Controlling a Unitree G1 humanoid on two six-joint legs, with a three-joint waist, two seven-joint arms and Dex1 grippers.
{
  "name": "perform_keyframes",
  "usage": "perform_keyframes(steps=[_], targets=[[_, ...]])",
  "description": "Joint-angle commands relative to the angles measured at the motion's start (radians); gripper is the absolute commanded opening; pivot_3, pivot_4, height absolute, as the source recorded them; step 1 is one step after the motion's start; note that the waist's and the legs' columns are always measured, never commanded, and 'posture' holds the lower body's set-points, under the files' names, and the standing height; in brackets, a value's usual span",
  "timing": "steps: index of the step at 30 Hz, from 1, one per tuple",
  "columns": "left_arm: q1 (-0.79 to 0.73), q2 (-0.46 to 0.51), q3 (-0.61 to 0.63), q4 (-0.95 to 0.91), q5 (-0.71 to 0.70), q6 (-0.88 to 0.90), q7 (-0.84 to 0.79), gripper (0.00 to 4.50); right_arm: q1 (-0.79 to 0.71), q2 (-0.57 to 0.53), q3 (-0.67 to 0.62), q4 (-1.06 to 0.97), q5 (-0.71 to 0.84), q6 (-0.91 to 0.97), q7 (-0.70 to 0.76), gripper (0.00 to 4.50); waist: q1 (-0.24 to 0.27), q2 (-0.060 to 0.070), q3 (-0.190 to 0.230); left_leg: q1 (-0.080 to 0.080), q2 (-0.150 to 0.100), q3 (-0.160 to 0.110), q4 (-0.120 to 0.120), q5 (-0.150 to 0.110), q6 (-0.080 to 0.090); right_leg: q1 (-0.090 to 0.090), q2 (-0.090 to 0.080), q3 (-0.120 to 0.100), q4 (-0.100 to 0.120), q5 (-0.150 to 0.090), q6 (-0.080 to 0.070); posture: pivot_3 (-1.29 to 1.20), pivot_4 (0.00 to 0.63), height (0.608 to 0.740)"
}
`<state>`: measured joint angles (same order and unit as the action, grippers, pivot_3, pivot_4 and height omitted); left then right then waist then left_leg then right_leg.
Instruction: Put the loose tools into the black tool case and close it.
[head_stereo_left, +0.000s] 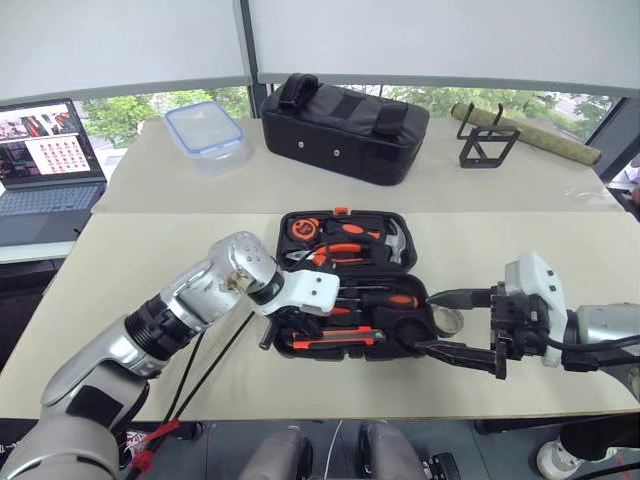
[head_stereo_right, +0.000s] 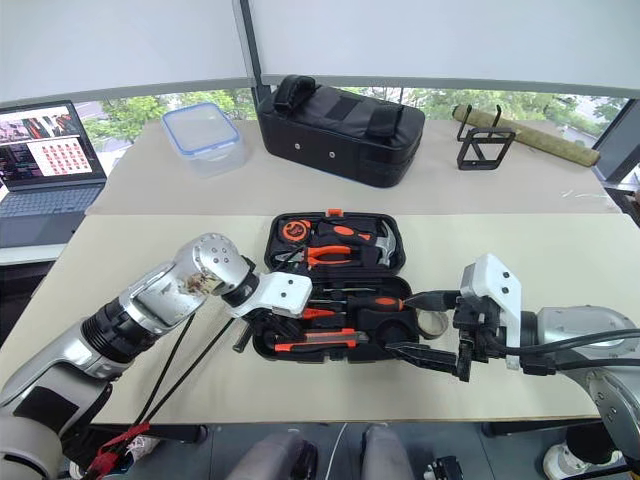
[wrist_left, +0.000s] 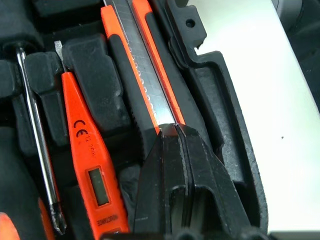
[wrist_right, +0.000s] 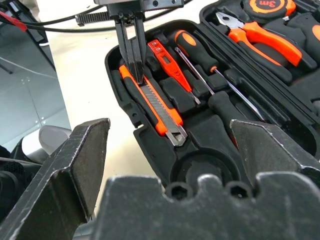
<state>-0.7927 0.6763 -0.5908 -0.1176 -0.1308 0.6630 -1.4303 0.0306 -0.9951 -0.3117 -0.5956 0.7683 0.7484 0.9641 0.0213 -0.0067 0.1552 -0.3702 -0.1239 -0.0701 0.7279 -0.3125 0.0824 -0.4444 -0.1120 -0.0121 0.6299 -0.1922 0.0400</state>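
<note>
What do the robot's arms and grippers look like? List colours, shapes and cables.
Both arms are silver metal with black joint rings. Each wrist carries a white, boxy housing. The left gripper and right gripper each have two slim black fingers. Black cables hang under the left arm, tied with red near the bottom.

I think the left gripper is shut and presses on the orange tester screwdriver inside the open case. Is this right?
Not quite. The left gripper, shut, presses on the utility knife inside the open case; the tester screwdriver lies beside it, untouched. The right wrist view shows this.
</note>
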Motion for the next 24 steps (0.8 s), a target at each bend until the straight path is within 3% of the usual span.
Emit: perform_keyframes(steps=[1, 5, 11, 20, 21, 24], targets=[[0.007, 0.010, 0.248, -0.033, -0.178, 0.067, 0.008, 0.71, 0.048, -0.036, -0.096, 0.016, -0.057, -0.029, 0.005, 4.50, -0.001, 0.000, 0.000, -0.002, 0.000, 0.000, 0.000, 0.000, 0.000, -0.002, 0.000, 0.000, 0.001, 0.000, 0.000, 0.00, 0.150, 0.715], [0.049, 0.054, 0.395, -0.028, -0.279, 0.062, -0.001, 2.20, 0.089, -0.059, -0.104, 0.054, -0.118, -0.068, 0.035, 4.50, -0.002, 0.000, 0.000, -0.007, -0.001, 0.001, 0.001, 0.001, -0.002, -0.010, 0.001, -0.002, 0.002, 0.000, 0.000, 0.00, 0.150, 0.715], [0.147, 0.085, 0.597, -0.092, -0.434, 0.068, 0.024, 4.38, 0.053, -0.080, 0.076, 0.167, -0.308, -0.245, 0.086, 4.50, -0.009, 0.000, 0.000, -0.007, -0.001, 0.002, 0.001, 0.001, -0.002, -0.010, 0.000, -0.002, 0.002, 0.000, 0.000, 0.00, 0.150, 0.715], [0.185, 0.102, 0.631, -0.192, -0.535, 0.112, 0.097, 4.46, -0.111, -0.039, 0.335, 0.382, -0.529, -0.446, 0.125, 4.50, -0.008, 0.000, 0.000, -0.007, -0.001, 0.002, 0.001, 0.001, -0.002, -0.009, -0.001, -0.001, 0.001, 0.000, 0.000, 0.00, 0.150, 0.715], [0.188, 0.106, 0.628, -0.195, -0.535, 0.108, 0.101, 4.50, -0.122, -0.035, 0.352, 0.396, -0.544, -0.451, 0.127, 3.97, -0.009, 0.000, 0.000, -0.007, -0.001, 0.002, 0.001, 0.001, -0.002, -0.010, -0.001, -0.001, 0.001, 0.000, -0.001, 0.00, 0.150, 0.715], [0.194, 0.118, 0.623, -0.203, -0.539, 0.105, 0.108, 4.50, -0.139, -0.028, 0.372, 0.416, -0.564, -0.460, 0.137, 3.04, -0.009, 0.000, 0.000, -0.007, -0.001, 0.002, 0.001, 0.001, -0.003, -0.010, -0.001, -0.001, 0.001, 0.000, -0.001, 0.00, 0.150, 0.715]])
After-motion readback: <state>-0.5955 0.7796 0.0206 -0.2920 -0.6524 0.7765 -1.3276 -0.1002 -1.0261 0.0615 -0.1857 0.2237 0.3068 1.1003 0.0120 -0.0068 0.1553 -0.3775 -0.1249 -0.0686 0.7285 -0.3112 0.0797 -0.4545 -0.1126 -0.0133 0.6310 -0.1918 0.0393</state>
